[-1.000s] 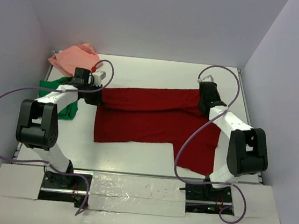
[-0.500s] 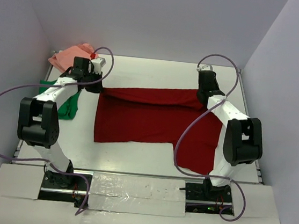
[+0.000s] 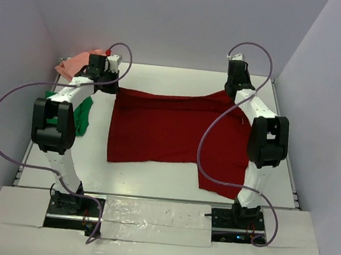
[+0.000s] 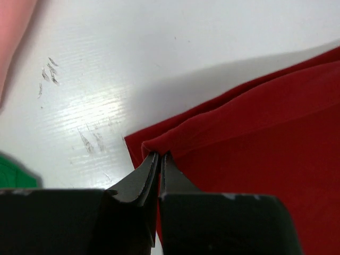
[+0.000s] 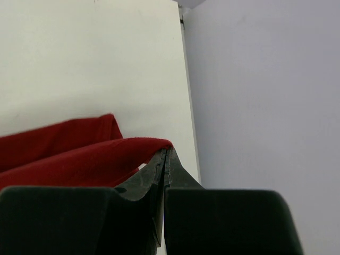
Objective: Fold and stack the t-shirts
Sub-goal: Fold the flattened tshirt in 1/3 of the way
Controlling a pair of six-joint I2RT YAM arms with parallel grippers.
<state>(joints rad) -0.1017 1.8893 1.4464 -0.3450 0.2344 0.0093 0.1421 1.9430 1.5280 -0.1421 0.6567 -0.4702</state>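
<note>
Dark red jersey covers the middle of the white table (image 3: pixel 176 79). The dark red t-shirt (image 3: pixel 170 130) lies spread with its long axis running left to right, and its far edge is strung between the two arms. The left gripper (image 4: pixel 159 157) has its jaws closed to a slit on the far left corner, where a doubled, rolled lip of cloth is pinched between the tips. The right gripper (image 5: pixel 164 154) is clamped the same way on the far right corner, which appears held well above the table, close to the right wall (image 5: pixel 255 79).

From both pairs of jaws the body of the garment lies toward the near side, and each arm is nearest its own corner. A fold would probably carry the held edge nearward over the flat cloth, with both arms level. The fabric looks soft, matte and limp, creasing at the grips. The bright green t-shirt (image 3: pixel 84 121) and the salmon pink t-shirt (image 3: pixel 72 67) sit crumpled at the far left, beside the left arm.
</note>
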